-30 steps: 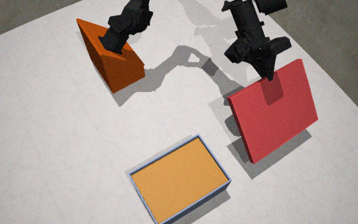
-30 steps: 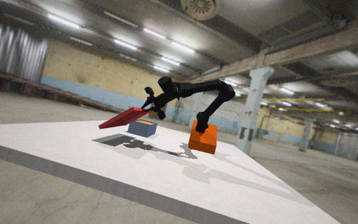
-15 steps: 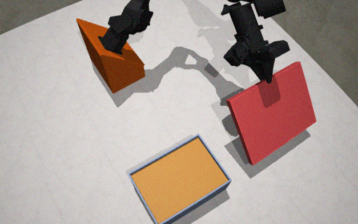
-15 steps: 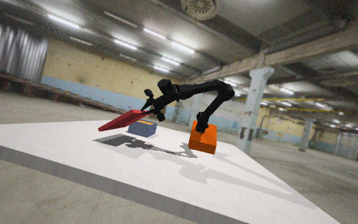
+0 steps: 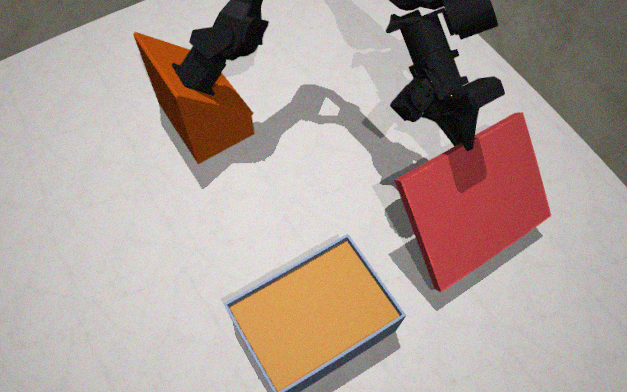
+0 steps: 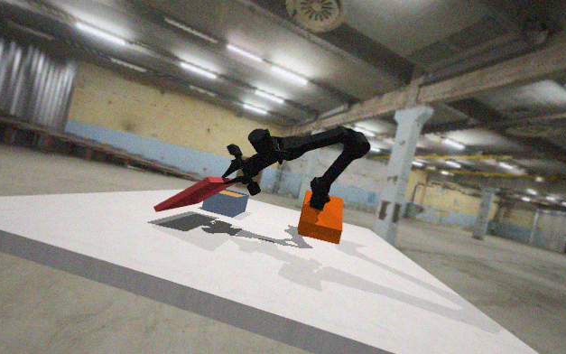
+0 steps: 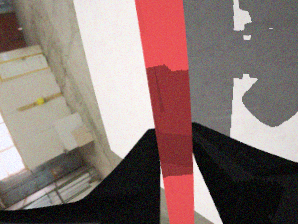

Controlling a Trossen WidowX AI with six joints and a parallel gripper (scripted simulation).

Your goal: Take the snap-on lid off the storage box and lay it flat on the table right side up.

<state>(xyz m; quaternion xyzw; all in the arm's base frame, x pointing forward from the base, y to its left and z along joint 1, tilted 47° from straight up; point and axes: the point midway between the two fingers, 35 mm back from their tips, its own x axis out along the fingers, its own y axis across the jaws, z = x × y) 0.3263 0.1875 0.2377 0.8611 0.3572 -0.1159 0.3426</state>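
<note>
My top camera looks steeply down, close in, with the arm's orange pedestal (image 5: pixel 205 125) at 11 o'clock. My exterior camera sits low and farther back, looking across the table (image 6: pixel 104 235). My wrist camera peers along the gripper (image 7: pixel 174 156). All three share the red lid (image 5: pixel 475 210).

The black arm (image 6: pixel 343 149) rises from its foot, bends sharply at a high elbow and reaches forward and downward, the wrist pitched toward the table. Its gripper (image 5: pixel 466 141) points away from the base, the two dark fingers clamped either side of the red lid's (image 5: pixel 480 220) shadowed rim, which stands edge-on between them. The lid hangs tilted ahead of the fingertips, off the surface.
</note>
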